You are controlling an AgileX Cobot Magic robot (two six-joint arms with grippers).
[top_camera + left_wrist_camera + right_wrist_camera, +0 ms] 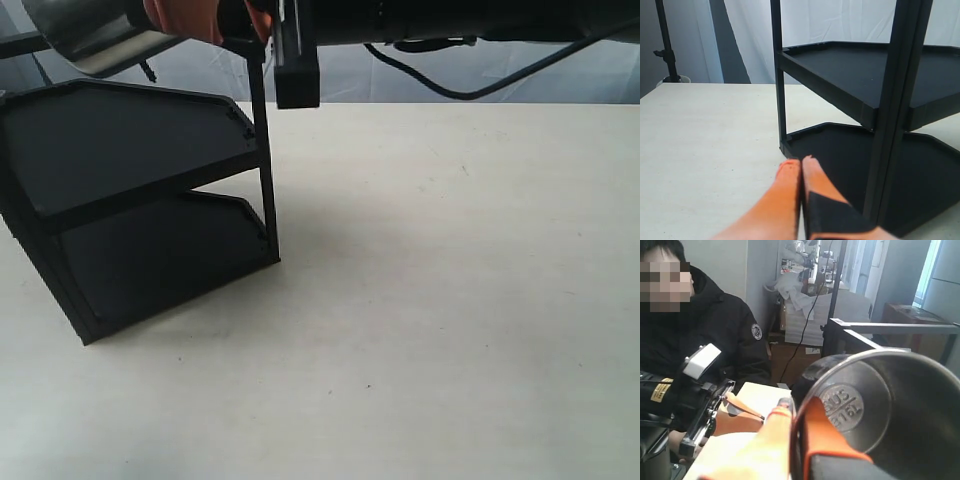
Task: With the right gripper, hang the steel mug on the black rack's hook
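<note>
In the exterior view the black rack stands on the pale table toward nine o'clock, its two angular trays stacked one above the other and a thin upright post rising at its near right corner. Up at eleven o'clock, above the upper tray, the steel mug hangs tilted in the air, clear of the shelf beneath it. The right gripper has hold of it from the right, with orange fingers clamped at the mug's edge and the dark arm running off toward one o'clock, a black cable looping below it.

The left wrist view shows the left gripper well above the table with its orange fingertips pressed together and nothing between them, just beside the rack's lower tray and its foot post.

The right wrist view looks straight into the mug's open mouth: a stamped round mark shows on the inside bottom. One orange finger lies inside the rim and the other outside, pinching the wall. The rack's top crossbar shows beyond the mug, apart from it.
</note>
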